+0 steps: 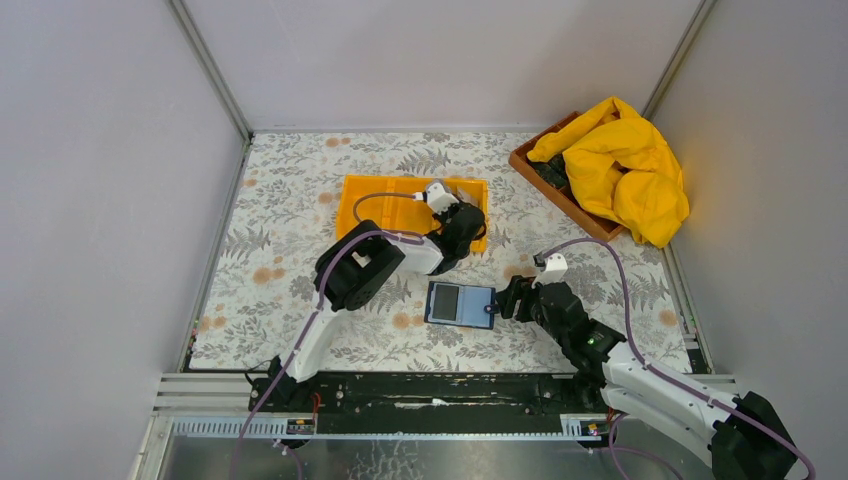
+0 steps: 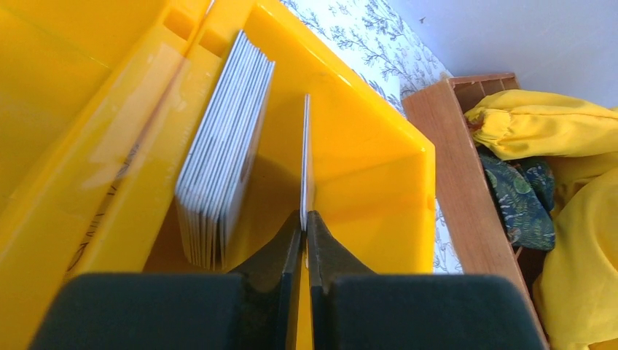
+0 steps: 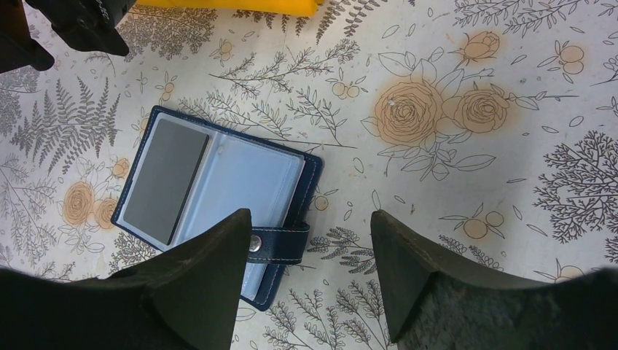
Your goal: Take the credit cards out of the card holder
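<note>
Down at the near edge, the right gripper (image 3: 310, 226) hangs wide open over the dark blue folding card holder (image 3: 218, 182). The holder lies spread open on the floral tablecloth (image 3: 437, 182), and one finger overlaps its corner beside the snap strap (image 3: 280, 244) (contact, I can't tell). A grey credit card (image 3: 164, 179) sits in the clear sleeve away from the strap. It should be light, stiff and slick, and the sleeve will likely hug it. I'd pinch whatever edge shows at the sleeve mouth while the floppy holder is pinned flat. Further out, the left gripper (image 2: 304, 219) is clamped on a thin pale credit card (image 2: 307, 153), held edge-on inside the orange plastic tray (image 2: 379, 168). Just beside it stands a stack of pale cards (image 2: 222, 160). Beyond sits a brown wooden box (image 2: 466, 189) with yellow cloth (image 2: 554, 124)
</note>
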`<action>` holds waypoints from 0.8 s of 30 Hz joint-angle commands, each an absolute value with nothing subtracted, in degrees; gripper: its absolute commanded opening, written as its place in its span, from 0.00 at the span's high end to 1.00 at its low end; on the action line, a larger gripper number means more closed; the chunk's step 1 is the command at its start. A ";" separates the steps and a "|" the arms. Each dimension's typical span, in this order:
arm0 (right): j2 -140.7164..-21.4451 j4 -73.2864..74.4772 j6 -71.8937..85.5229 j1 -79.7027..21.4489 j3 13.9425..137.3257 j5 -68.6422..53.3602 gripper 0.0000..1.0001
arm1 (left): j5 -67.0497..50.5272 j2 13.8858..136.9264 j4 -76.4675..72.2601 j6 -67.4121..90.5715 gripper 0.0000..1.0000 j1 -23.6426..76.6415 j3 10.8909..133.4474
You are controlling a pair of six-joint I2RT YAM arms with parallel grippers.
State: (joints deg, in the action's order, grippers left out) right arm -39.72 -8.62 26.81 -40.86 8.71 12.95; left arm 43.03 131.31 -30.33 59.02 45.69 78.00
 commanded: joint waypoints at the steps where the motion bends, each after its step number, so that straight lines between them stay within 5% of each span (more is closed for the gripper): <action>1: -39.82 -11.60 26.63 -40.52 9.58 14.28 0.32 | 44.11 132.00 -34.35 58.18 0.94 45.36 77.12; 24: -39.38 -11.69 26.72 -40.51 9.49 13.86 0.32 | 50.26 128.60 -52.63 34.49 1.00 49.48 72.06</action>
State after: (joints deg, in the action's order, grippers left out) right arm -39.81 -8.80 26.81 -40.86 8.71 12.91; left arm 46.57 130.87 -45.28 42.04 48.93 73.08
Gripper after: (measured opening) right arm 0.685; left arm 0.019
